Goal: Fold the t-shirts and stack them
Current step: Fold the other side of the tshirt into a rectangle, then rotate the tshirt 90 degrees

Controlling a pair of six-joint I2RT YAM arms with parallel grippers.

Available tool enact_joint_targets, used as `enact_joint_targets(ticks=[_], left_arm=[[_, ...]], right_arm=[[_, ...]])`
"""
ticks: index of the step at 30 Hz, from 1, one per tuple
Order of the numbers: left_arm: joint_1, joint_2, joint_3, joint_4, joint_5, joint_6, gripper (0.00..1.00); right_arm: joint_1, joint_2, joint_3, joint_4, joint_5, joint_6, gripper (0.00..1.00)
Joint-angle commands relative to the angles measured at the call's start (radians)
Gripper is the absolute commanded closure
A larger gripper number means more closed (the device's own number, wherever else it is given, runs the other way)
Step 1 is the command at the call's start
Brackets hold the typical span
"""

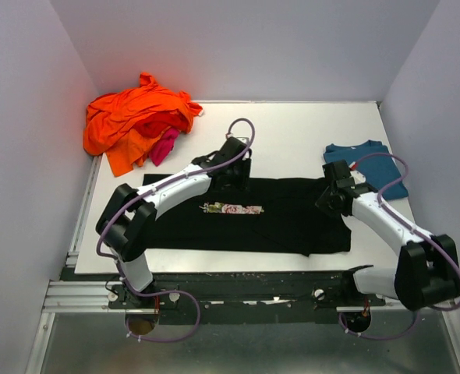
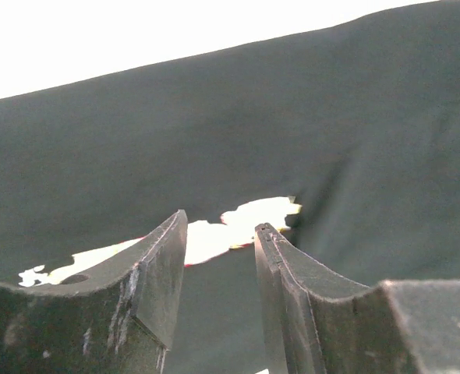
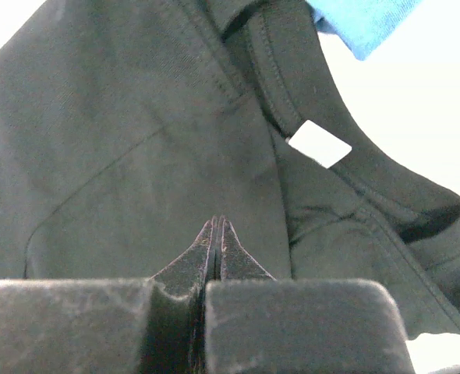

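The black t-shirt lies flat across the middle of the table, its white-and-pink print facing up. My left gripper is over its far edge; in the left wrist view it is open and empty just above the black cloth, with the print showing between the fingers. My right gripper is over the shirt's right end; in the right wrist view it is shut, with no cloth seen between the jaws, near the collar and its white tag. The teal-blue t-shirt lies folded at the right.
A crumpled pile of orange t-shirts with a magenta-pink one sits at the back left corner. White walls close in the table on the left, back and right. A corner of the teal shirt shows in the right wrist view.
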Motion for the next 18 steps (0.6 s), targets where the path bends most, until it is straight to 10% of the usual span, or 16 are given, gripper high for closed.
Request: enact_joint_targets(ticks=[1, 5, 11, 18], left_arm=[[0.123, -0.113, -0.143, 0.05, -0.048, -0.02, 0.48], [0.219, -0.193, -0.243, 0.07, -0.089, -0.025, 0.52], [0.324, -0.302, -0.396, 0.15, -0.18, -0.106, 1.0], [0.472, -0.32, -0.424, 0.15, -0.243, -0.175, 1.0]], right_arm=[[-0.032, 0.12, 0.05, 0.057, 0.028, 0.021, 0.99], [-0.043, 0.205, 0.067, 0.063, 0.031, 0.038, 0.99], [-0.046, 0.26, 0.067, 0.086, -0.009, 0.044, 0.99], [-0.046, 0.271, 0.078, 0.1, -0.026, 0.011, 0.99]])
